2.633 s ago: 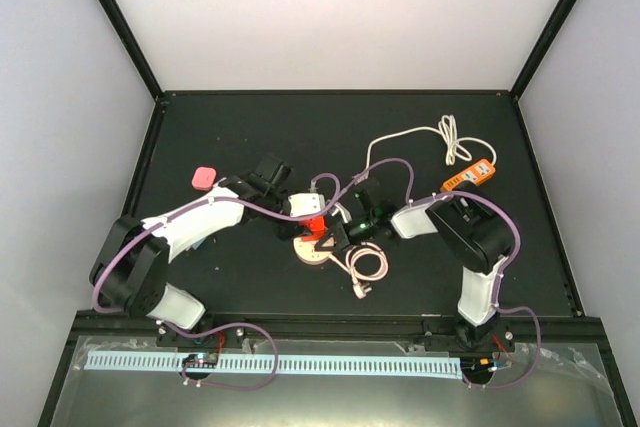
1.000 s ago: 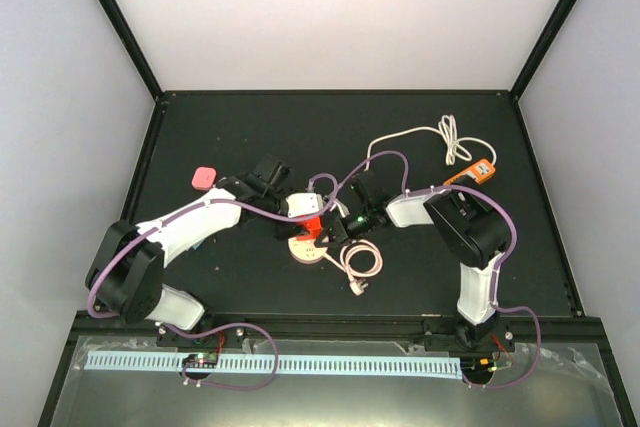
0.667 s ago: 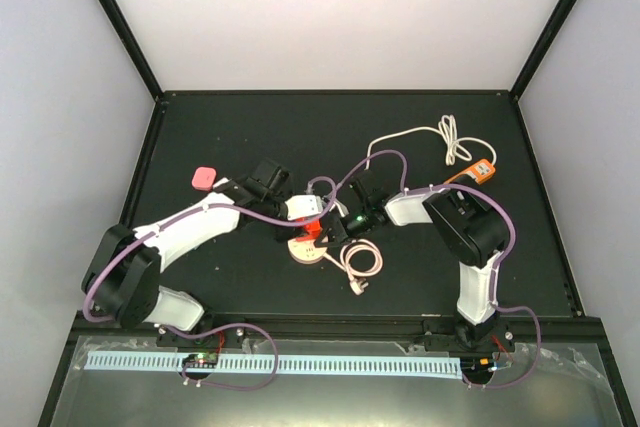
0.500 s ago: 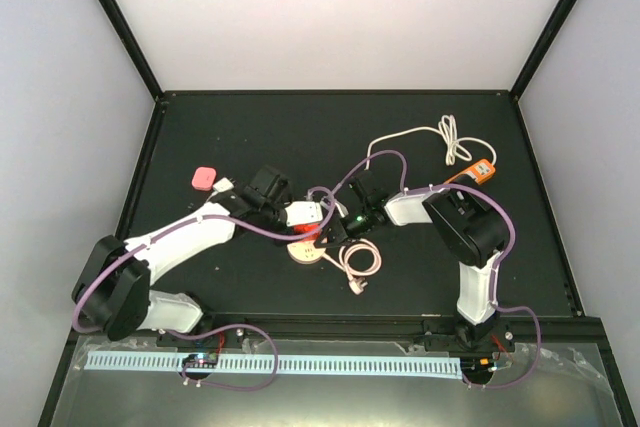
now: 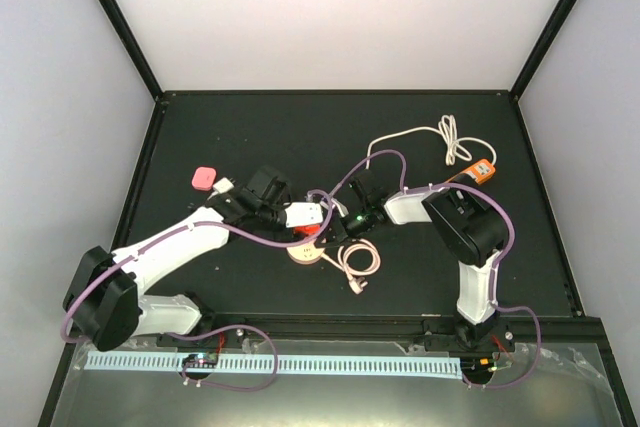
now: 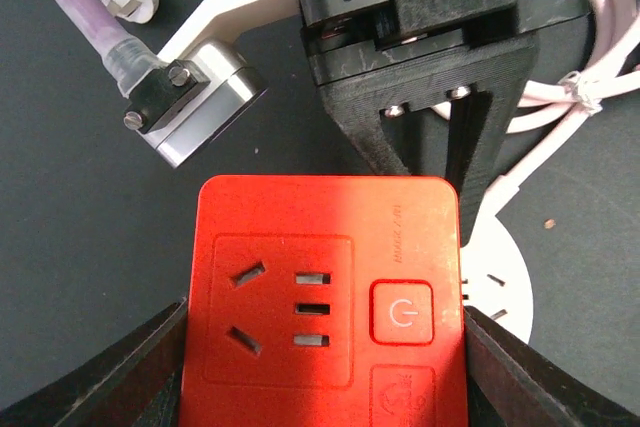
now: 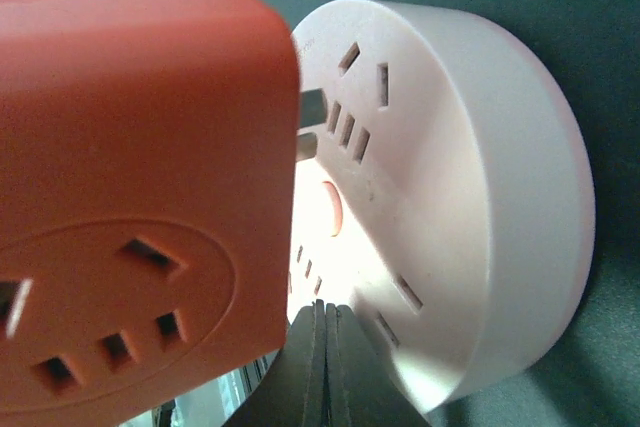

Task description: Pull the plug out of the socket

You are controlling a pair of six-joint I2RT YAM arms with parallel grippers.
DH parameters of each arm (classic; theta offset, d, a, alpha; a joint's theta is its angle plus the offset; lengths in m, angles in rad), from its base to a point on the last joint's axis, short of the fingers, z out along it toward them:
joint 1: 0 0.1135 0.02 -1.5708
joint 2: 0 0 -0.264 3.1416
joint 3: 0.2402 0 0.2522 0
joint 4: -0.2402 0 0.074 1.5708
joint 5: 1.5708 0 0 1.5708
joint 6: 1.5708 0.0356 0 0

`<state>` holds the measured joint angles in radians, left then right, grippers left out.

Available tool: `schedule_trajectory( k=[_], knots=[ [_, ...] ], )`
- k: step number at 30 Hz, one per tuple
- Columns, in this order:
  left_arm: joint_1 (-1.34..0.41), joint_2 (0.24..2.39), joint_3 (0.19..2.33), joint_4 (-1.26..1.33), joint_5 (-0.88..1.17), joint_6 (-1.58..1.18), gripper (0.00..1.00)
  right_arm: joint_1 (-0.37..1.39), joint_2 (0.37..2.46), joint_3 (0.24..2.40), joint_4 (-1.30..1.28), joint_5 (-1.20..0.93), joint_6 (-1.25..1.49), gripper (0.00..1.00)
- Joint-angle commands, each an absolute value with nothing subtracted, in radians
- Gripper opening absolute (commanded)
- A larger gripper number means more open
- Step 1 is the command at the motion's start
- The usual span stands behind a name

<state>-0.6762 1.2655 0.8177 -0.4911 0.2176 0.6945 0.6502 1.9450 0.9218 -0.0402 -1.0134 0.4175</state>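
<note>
Left claw (image 6: 325,309) clamps red plug (image 6: 300,237) above black table (image 5: 250,137).

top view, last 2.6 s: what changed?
The left arm's elbow swung out toward the near-left corner; the left gripper stayed clamped on the red cube plug. The right arm edged left, right gripper kept shut at the white round socket. Socket shifted slightly left; pink block and orange power strip stayed put.

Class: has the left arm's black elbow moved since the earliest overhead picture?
Yes: the black elbow swung near-left, farther from the flat pink block.
</note>
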Motion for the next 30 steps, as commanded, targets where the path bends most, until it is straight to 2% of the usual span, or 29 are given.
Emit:
schedule_trajectory(
  k=[1, 13, 17, 25, 30],
  knots=[
    [-0.690, 1.275, 0.892, -0.528, 0.411, 0.657, 0.06, 0.639, 2.022, 0.904, -0.090, -0.686, 0.389, 0.01],
    [-0.525, 1.219, 1.035, -0.811, 0.408, 0.671, 0.07, 0.640, 1.937, 0.908, -0.061, -0.752, 0.368, 0.02],
    [-0.481, 1.167, 1.045, -0.913, 0.355, 0.702, 0.08, 0.638, 1.914, 0.915, -0.058, -0.772, 0.362, 0.07],
    [-0.403, 1.141, 1.078, -1.138, 0.168, 0.773, 0.09, 0.639, 1.809, 0.931, -0.052, -0.806, 0.344, 0.23],
    [-0.382, 1.159, 1.089, -1.251, 0.028, 0.781, 0.10, 0.638, 1.731, 0.938, -0.060, -0.790, 0.316, 0.28]
  ],
)
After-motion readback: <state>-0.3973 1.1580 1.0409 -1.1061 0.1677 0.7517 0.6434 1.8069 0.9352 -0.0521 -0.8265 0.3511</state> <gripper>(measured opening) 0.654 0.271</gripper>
